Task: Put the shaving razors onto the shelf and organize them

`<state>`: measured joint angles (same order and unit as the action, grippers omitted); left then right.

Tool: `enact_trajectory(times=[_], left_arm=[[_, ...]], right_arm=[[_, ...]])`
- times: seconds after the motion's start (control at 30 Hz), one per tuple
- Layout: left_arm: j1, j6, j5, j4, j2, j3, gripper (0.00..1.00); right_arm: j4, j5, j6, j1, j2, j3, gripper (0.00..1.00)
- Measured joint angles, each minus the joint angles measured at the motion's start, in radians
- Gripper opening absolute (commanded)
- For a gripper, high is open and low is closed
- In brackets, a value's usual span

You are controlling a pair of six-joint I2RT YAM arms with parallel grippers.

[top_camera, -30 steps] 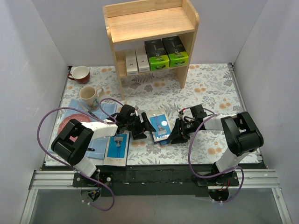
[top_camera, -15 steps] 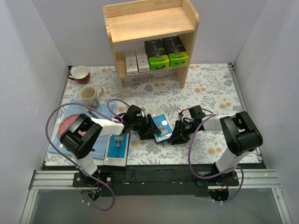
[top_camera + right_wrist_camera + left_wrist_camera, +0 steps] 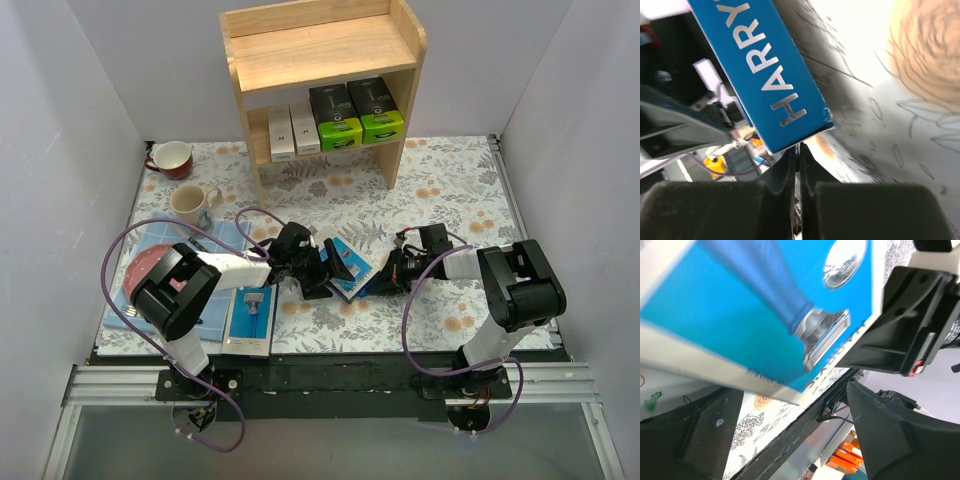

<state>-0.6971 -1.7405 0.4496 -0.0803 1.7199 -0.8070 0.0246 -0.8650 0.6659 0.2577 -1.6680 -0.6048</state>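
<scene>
The wooden shelf (image 3: 322, 45) stands at the back; its lower tier holds two white boxes (image 3: 293, 130) and two black boxes with lime ends (image 3: 355, 115). One blue razor pack (image 3: 347, 262) sits tilted on the floral table between my grippers. My left gripper (image 3: 322, 272) is open at the pack's left edge; the pack fills the top of the left wrist view (image 3: 740, 315) beyond the spread fingers (image 3: 900, 440). My right gripper (image 3: 380, 282) is shut, its tips (image 3: 799, 150) under the pack's lettered edge (image 3: 760, 65). A second blue pack (image 3: 250, 318) lies flat at front left.
A red mug (image 3: 172, 158) and a cream mug (image 3: 192, 205) stand at the left. A blue cloth (image 3: 215, 235) and a red plate (image 3: 150, 268) lie beside the left arm. Grey walls close in both sides.
My left gripper has moved right up to the blue pack. The pack has turned and tipped up off the table. The right gripper has shifted slightly toward the back.
</scene>
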Motion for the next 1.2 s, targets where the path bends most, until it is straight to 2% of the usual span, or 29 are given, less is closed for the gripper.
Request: enact_trajectory(times=[0.2, 0.37, 0.5, 0.63, 0.73, 0.77, 0.83, 0.87, 1.03, 1.07, 1.2], left_arm=[[0.000, -0.031, -0.012, 0.004, -0.006, 0.000, 0.93], [0.000, -0.045, -0.001, -0.026, 0.010, -0.011, 0.90], [0.008, -0.052, 0.016, -0.053, 0.035, -0.047, 0.79], [0.028, -0.058, 0.050, -0.082, 0.048, -0.072, 0.54], [0.042, -0.065, 0.078, -0.101, 0.060, -0.082, 0.45], [0.046, -0.065, 0.083, -0.107, 0.060, -0.085, 0.34], [0.048, -0.067, 0.089, -0.116, 0.059, -0.089, 0.24], [0.051, -0.064, 0.090, -0.123, 0.058, -0.090, 0.18], [0.063, -0.040, 0.090, -0.135, 0.041, -0.090, 0.09], [0.068, -0.035, 0.092, -0.138, 0.037, -0.089, 0.09], [0.098, 0.009, 0.109, -0.151, 0.002, -0.077, 0.06]], right_arm=[[0.133, -0.078, 0.114, -0.023, 0.000, -0.011, 0.06], [0.221, -0.105, 0.171, -0.006, 0.003, -0.035, 0.09], [0.240, -0.106, 0.180, 0.017, 0.012, -0.035, 0.12], [0.245, -0.107, 0.185, 0.027, 0.015, -0.041, 0.13], [0.237, -0.084, 0.174, 0.026, 0.015, -0.050, 0.15], [0.232, -0.079, 0.170, 0.027, 0.015, -0.051, 0.16], [0.216, -0.072, 0.157, 0.026, 0.015, -0.055, 0.22], [0.201, -0.066, 0.148, 0.026, 0.015, -0.056, 0.29], [0.107, -0.071, 0.066, 0.035, 0.018, -0.101, 0.46], [0.076, -0.080, 0.035, 0.032, 0.023, -0.122, 0.54], [-0.154, -0.143, -0.169, -0.022, 0.054, -0.264, 0.57]])
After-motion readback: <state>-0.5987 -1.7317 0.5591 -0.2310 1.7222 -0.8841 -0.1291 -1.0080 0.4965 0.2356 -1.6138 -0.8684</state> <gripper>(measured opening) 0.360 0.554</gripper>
